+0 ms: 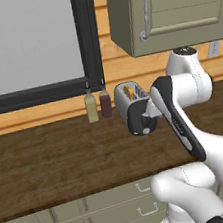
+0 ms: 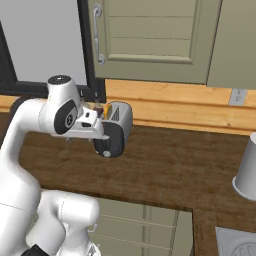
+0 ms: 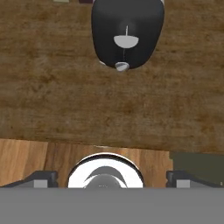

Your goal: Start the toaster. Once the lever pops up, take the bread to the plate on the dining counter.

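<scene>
The end effector [image 3: 112, 177] sits at the bottom of the hand view, its two dark fingertips [image 3: 41, 178] spread wide apart near the lower corners with nothing between them. Above them, in the upper middle of that view, is the black end panel of the toaster [image 3: 127, 30], with the light lever [image 3: 126, 41] in its slot and the round knob [image 3: 122, 66] just under it; the end effector stands clear of the panel.

In the left base view the toaster [image 1: 133, 107] is at centre frame on the dark wood counter [image 1: 55, 162], partly covered by the arm, and the bread [image 1: 129, 91] shows as a yellow edge in a slot on top. Two slim bottles [image 1: 98, 105] stand just left of it. Green-grey drawers [image 1: 98, 214] line the lower edge, and a wall cabinet [image 1: 169, 9] fills the upper right.
</scene>
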